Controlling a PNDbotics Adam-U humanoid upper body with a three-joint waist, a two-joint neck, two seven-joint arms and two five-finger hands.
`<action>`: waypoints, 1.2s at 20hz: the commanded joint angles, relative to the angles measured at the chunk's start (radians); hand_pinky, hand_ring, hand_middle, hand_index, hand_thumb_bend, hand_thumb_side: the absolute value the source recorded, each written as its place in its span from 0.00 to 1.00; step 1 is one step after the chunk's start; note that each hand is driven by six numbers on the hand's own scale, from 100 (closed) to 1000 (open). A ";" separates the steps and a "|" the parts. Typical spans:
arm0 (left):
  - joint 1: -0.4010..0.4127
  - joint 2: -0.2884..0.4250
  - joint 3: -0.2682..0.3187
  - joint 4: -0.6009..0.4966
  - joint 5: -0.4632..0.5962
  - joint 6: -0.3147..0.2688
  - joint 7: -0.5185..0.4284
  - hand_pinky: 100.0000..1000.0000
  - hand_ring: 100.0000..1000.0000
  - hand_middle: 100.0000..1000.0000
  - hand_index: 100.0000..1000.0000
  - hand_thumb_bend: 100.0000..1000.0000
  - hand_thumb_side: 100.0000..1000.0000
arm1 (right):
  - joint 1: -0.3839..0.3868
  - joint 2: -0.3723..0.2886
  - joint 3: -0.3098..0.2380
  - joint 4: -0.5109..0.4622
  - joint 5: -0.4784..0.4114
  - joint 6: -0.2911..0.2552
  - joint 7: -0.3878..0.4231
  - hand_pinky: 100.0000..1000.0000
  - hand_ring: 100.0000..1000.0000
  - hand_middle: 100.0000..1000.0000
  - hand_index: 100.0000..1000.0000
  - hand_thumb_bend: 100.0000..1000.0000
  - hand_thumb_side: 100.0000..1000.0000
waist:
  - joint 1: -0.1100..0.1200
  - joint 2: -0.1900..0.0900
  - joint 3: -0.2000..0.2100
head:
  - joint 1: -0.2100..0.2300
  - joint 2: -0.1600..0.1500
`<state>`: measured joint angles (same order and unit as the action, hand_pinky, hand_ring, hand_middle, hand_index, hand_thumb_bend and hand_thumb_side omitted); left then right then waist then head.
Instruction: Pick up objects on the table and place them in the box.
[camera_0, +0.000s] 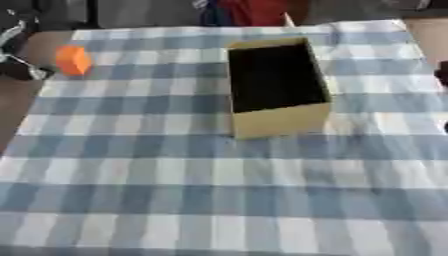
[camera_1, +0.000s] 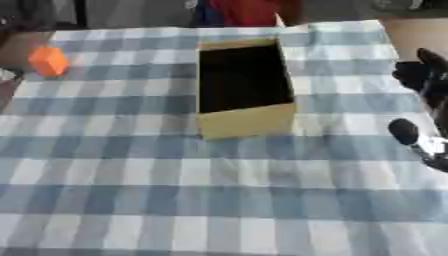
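Right hand (camera_1: 426, 107) at table's (camera_0: 219, 200) right edge, grasp state unclear; orange block (camera_0: 73, 60) awaited pickup at far-left corner, box (camera_0: 276, 85) mid-table.

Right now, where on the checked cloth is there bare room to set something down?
The whole near half of the checked cloth, in front of the box, lies bare. So does the strip between the box and the orange block at the far left. The right edge is tighter: the right hand hangs there beside the box.
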<state>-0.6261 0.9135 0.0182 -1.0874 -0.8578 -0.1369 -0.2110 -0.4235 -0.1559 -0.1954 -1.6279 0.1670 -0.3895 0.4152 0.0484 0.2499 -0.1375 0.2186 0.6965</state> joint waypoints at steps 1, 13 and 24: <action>-0.010 0.045 0.019 0.001 -0.017 0.001 0.013 0.81 0.86 0.87 0.93 0.41 0.05 | -0.018 -0.025 -0.005 -0.019 -0.009 -0.001 0.000 0.89 0.84 0.81 1.00 0.63 0.59 | 0.003 -0.014 -0.003 | 0.014 -0.020; -0.004 0.049 0.027 0.023 -0.052 0.006 0.061 0.81 0.86 0.87 0.92 0.37 0.00 | -0.027 -0.034 -0.003 -0.010 -0.016 -0.005 0.005 0.89 0.84 0.80 1.00 0.63 0.58 | 0.004 0.002 -0.015 | 0.018 -0.035; -0.006 0.063 0.052 0.063 -0.071 0.037 0.127 0.80 0.85 0.86 0.92 0.33 0.00 | -0.056 -0.051 -0.008 0.017 -0.040 -0.018 0.007 0.89 0.84 0.80 1.00 0.63 0.56 | -0.002 0.058 -0.047 | 0.044 -0.073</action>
<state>-0.6179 0.9158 0.0505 -1.0238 -0.9206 -0.1056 -0.0978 -0.4660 -0.1817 -0.1970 -1.6047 0.1372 -0.4022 0.4219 0.0467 0.3272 -0.1856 0.2563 0.6386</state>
